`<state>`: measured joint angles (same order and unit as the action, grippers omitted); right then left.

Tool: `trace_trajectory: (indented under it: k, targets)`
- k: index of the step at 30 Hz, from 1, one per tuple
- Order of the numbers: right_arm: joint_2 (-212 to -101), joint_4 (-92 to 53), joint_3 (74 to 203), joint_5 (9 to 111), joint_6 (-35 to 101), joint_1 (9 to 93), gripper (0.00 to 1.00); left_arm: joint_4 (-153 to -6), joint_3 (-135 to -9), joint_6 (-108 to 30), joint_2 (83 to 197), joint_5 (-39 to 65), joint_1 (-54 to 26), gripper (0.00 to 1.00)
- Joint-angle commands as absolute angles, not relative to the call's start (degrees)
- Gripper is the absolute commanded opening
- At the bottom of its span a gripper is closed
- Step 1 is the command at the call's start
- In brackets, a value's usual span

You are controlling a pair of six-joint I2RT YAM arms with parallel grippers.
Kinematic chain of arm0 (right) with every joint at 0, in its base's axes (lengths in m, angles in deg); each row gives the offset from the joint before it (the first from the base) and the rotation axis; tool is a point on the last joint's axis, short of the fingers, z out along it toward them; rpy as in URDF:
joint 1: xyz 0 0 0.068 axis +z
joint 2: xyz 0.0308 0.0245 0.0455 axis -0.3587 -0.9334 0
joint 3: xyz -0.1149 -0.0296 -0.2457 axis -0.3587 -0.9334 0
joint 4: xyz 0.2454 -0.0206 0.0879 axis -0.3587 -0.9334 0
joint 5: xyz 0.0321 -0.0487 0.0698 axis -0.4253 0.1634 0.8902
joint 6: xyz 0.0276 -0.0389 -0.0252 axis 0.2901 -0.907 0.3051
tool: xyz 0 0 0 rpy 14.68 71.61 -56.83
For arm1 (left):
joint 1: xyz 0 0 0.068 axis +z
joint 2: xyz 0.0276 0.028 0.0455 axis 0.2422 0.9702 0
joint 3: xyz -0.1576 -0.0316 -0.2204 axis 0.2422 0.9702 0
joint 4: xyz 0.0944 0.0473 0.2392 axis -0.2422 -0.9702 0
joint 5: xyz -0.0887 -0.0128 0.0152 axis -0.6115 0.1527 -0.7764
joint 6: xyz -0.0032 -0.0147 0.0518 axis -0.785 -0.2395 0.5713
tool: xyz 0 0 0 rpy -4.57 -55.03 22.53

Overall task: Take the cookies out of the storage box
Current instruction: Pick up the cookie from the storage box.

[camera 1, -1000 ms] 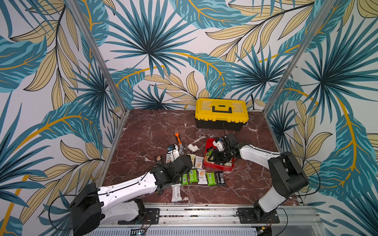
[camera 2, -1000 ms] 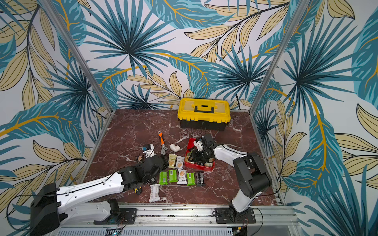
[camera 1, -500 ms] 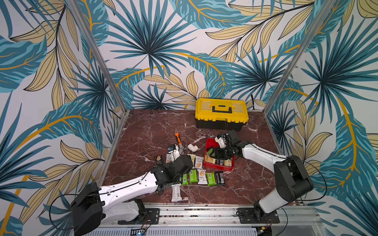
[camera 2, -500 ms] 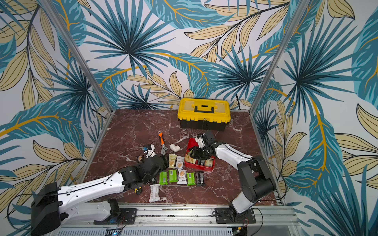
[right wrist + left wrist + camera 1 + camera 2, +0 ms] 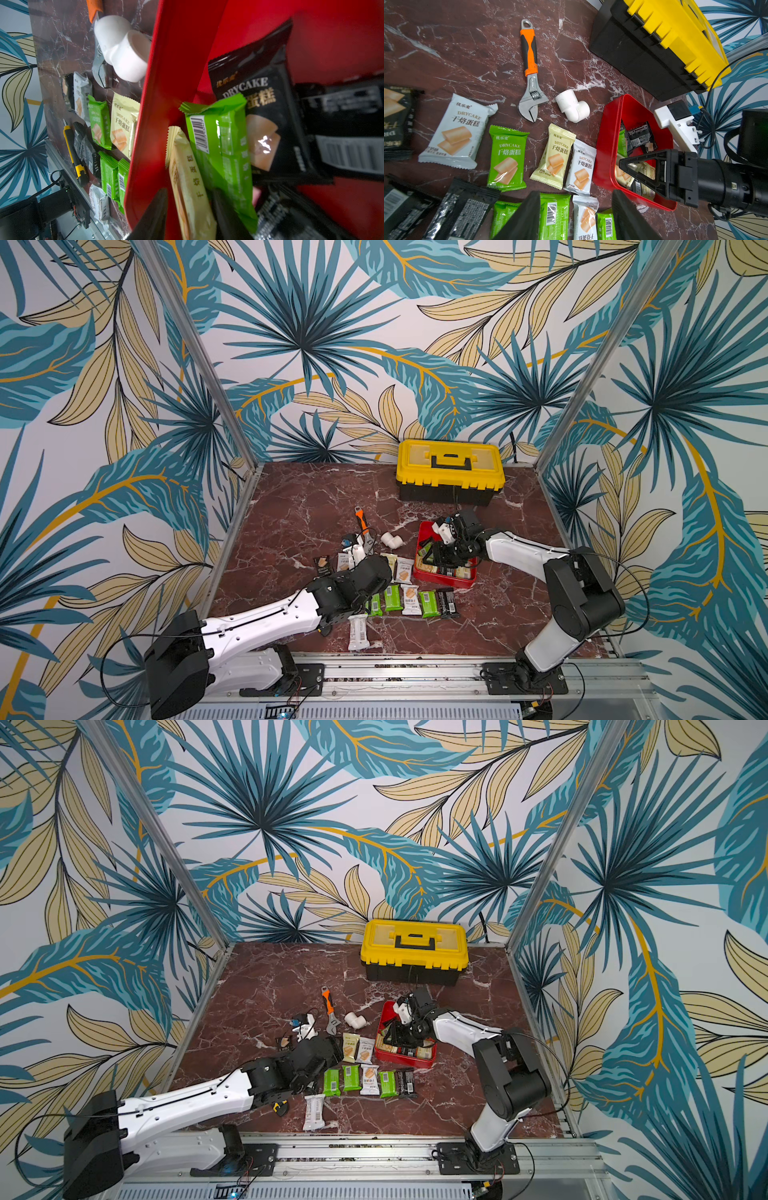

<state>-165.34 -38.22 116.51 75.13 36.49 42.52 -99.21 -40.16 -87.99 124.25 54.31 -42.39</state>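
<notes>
— Nearest?
— Left claw (image 5: 575,192) spread, empty, over a row of glossy, crimp-ended cookie packets (image 5: 392,597) on the veined maroon marble desk (image 5: 291,510).
— Farther?
— Smooth red plastic storage box (image 5: 166,83), round-cornered, more packets heaped inside. Right claw (image 5: 190,192) straddles a cream packet (image 5: 182,166) there; whether it pinches, cannot tell. Ribbed yellow toolbox (image 5: 451,472) behind.
— Changes?
— Row and left claw unmoved; right claw still in the box.
</notes>
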Motion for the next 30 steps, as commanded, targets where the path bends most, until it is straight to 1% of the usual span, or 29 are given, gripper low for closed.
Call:
trace_trajectory:
  k: [1,9,15,25,30]
  targets:
    - [-167.07,-37.2,117.58,75.99,36.03,42.9,0.39,-99.36,-42.09,-87.69,124.44,54.36,-42.06,0.6]
    - [-168.2,-36.7,118.05,75.45,36.34,42.99,0.29,-99.35,-42.09,-87.86,124.4,54.52,-42.1,0.6]
    - [-165.88,-37.63,117.69,74.73,36.56,42.9,0.24,-99.37,-42.12,-87.86,124.2,54.7,-41.99,0.6]
    - [-157.68,-40.03,115.14,73.93,38.73,41.64,0.19,-99.36,-41.81,-87.96,123.85,54.79,-41.92,0.6]
    - [-150.12,-41.12,110.94,72.08,41.6,39.4,0.17,-99.39,-41.53,-88.1,123.55,54.96,-41.78,0.6]
